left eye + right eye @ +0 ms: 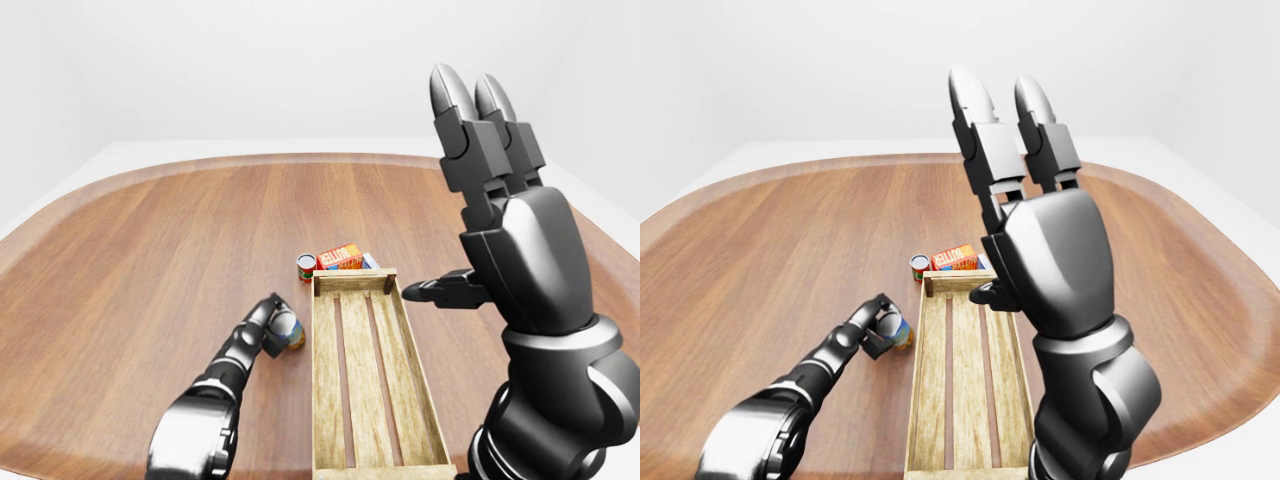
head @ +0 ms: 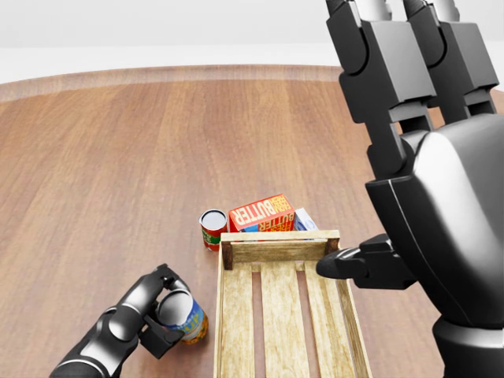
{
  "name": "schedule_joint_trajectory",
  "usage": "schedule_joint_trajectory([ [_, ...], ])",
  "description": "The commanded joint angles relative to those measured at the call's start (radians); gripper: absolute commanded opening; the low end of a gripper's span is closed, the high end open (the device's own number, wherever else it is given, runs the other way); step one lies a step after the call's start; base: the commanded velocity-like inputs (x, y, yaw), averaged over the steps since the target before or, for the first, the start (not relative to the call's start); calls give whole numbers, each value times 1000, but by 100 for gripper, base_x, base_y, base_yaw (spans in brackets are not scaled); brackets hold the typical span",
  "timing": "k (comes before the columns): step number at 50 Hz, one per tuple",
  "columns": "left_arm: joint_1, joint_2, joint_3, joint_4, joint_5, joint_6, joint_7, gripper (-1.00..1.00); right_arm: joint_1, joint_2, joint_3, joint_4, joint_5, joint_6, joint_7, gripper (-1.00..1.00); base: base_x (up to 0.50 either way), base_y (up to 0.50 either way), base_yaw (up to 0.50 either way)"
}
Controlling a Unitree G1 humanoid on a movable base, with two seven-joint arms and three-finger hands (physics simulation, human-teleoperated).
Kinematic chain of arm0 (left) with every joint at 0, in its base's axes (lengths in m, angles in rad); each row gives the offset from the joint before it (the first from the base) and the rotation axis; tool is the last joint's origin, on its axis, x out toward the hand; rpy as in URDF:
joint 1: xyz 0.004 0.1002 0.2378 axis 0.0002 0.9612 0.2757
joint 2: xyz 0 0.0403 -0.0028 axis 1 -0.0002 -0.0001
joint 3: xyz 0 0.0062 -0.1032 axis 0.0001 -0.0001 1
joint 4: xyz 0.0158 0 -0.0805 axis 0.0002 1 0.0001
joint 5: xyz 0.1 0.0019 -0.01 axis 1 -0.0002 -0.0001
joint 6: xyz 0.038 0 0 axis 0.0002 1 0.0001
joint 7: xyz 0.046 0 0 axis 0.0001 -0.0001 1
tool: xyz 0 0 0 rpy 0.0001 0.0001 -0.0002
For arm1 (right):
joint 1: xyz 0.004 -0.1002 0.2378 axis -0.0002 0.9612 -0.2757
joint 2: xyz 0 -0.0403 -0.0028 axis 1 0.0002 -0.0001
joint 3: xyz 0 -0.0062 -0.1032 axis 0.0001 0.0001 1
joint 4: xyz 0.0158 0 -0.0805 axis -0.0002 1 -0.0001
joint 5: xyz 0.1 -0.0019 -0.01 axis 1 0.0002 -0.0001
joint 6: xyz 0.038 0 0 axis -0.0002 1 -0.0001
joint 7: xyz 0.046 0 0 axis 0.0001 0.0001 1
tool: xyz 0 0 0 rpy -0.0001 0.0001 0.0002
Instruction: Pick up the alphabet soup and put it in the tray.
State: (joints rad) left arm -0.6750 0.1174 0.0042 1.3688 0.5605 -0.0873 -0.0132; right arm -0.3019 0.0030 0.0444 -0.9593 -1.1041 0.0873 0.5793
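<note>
Left hand (image 2: 150,311): fingers curled around the alphabet soup can (image 2: 183,315), one over its top rim and the thumb low on its side — a grasp, as far as the head view shows. The can stands tilted, its top leaning left toward the hand, on the wooden table (image 2: 118,157), just beside the left wall of the slatted wooden tray (image 2: 228,315), not visibly lifted. Right hand (image 2: 417,157): raised at the right of the head view, fingers straight and spread, holding nothing.

Progress, as judged: approach and grip done; lift, carry over the tray wall and release remain. The tray holds nothing.

Also present at the tray's top end — a second, red-labelled can (image 2: 213,227) and a butter box (image 2: 261,213), neither disturbed.
</note>
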Motion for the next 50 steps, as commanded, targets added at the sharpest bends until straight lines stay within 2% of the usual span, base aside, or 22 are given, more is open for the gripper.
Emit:
schedule_joint_trajectory([
  [1, -19, 5, 21, -34, -32, 0, -21, -100, -9, -1, -4, -13, -19, 0, 23, 100, 0, 0, 0],
  [22, 5, 76, 13, -110, -52, 0, -60, -100, -24, 6, -2, -25, -52, 0, 53, 100, 0, 0, 0],
  [30, 61, 86, 9, -323, -69, 0, -137, -100, -21, 5, -5, -25, -49, 0, 51, 100, 0, 0, 0],
  [35, 149, 77, 16, -610, -65, 0, -226, -100, -22, 6, -5, -25, -49, 0, 53, 100, 0, 0, 0],
  [36, 184, 74, 16, -742, -61, 5, -268, -100, -22, 6, -6, -26, -48, 0, 53, 100, 0, 0, 0],
  [37, 205, 66, 21, -823, -61, 55, -296, -100, -21, 5, -6, -26, -48, 0, 52, 100, 0, 0, 0],
  [39, 232, 60, 18, -935, -43, 111, -332, -100, -21, 5, -7, -27, -47, 0, 53, 100, 0, 0, 0],
  [40, 241, 54, 21, -977, -43, 128, -347, -100, -21, 5, -7, -27, -47, 0, 52, 100, 0, 0, 0],
  [41, 252, 47, 18, -1046, -34, 172, -372, -100, -20, 5, -6, -28, -46, 0, 52, 100, 0, 0, 0],
  [47, 233, 20, 13, -1261, -31, 175, -464, -100, -22, 0, -14, -38, -47, 0, 62, 100, 0, 0, 0],
  [50, 222, 14, 5, -1299, -25, 175, -480, -100, -24, -3, -16, -41, -49, 0, 66, 100, 0, 0, 0],
])
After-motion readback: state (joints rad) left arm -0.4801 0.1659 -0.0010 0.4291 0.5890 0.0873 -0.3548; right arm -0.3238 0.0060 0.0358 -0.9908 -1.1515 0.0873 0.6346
